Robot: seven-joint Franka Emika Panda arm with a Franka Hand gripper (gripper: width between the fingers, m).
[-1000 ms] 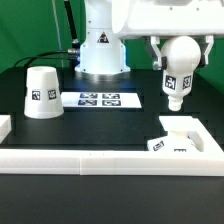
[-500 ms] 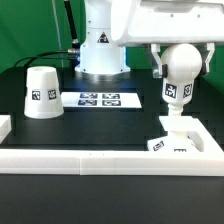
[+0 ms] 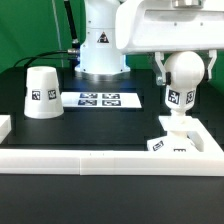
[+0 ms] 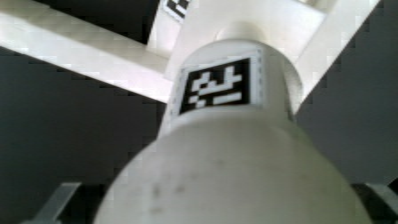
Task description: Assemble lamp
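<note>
My gripper (image 3: 184, 68) is shut on the ball top of the white bulb (image 3: 180, 88) and holds it upright, stem down, tag facing the camera. The stem's lower end sits right over the small blocky base (image 3: 178, 133) at the exterior view's right; I cannot tell whether they touch. The cone shade (image 3: 41, 92) stands alone at the exterior view's left. In the wrist view the bulb (image 4: 222, 130) fills the picture, with a fingertip (image 4: 54, 203) on each side of it.
The marker board (image 3: 100, 99) lies flat in the middle, in front of the robot's pedestal (image 3: 100, 50). Long white rim bars (image 3: 100, 160) run along the front edge and beside the base. A rim bar also crosses the wrist view (image 4: 71, 55).
The gripper has carried the bulb a little down, bringing its stem closer to the base. Shade and base have not moved.
</note>
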